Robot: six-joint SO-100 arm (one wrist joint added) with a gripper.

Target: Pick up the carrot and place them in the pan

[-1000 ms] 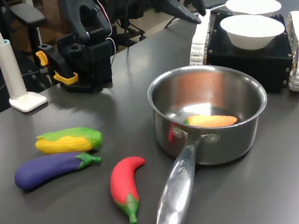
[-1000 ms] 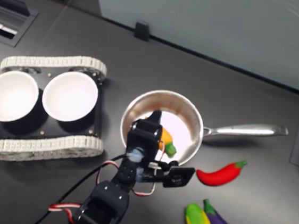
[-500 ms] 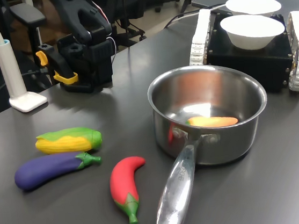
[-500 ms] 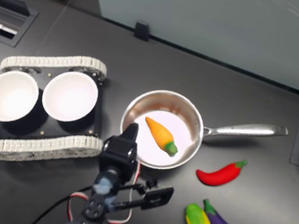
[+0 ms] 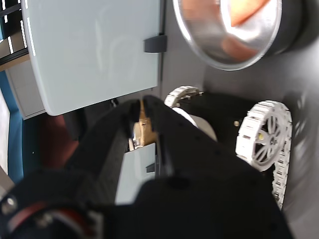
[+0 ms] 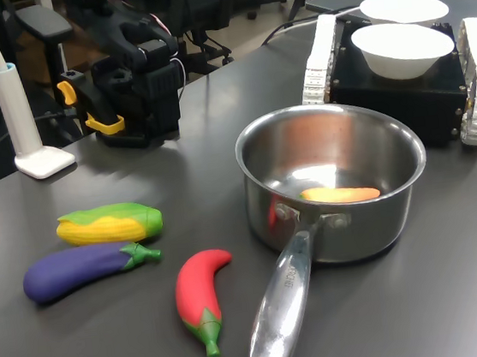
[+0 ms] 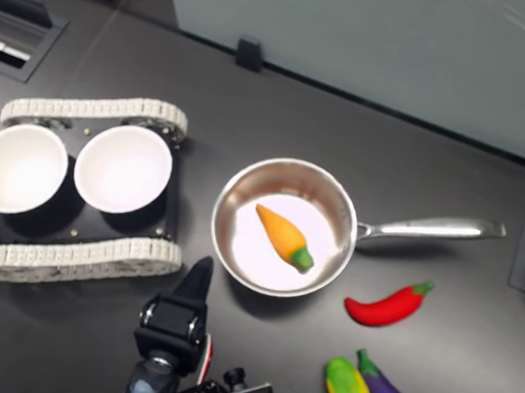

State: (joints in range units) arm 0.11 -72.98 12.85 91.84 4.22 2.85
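Observation:
The orange carrot (image 7: 284,236) with its green end lies flat on the bottom of the steel pan (image 7: 217,227). In the first exterior view the carrot (image 6: 339,194) shows low inside the pan (image 6: 241,157). My gripper (image 7: 199,273) is drawn back outside the pan, off its rim toward the second exterior view's lower left. It is apart from both pan and carrot. In the wrist view the black fingers of my gripper (image 5: 140,102) stand together with nothing between them, and the pan (image 5: 209,45) is at the upper right with a bit of the carrot (image 5: 249,10) showing.
A red chili (image 6: 201,290), corn (image 6: 110,223) and a purple eggplant (image 6: 81,270) lie at the first exterior view's left. The pan's long handle (image 6: 281,307) points toward the front edge. Two white bowls (image 6: 402,48) sit on a tracked black vehicle behind the pan. A white lamp base (image 6: 40,160) stands beside the arm's base (image 6: 133,87).
The arm has pulled back from over the pan toward its base, at the second exterior view's lower left. The carrot stays lying in the pan.

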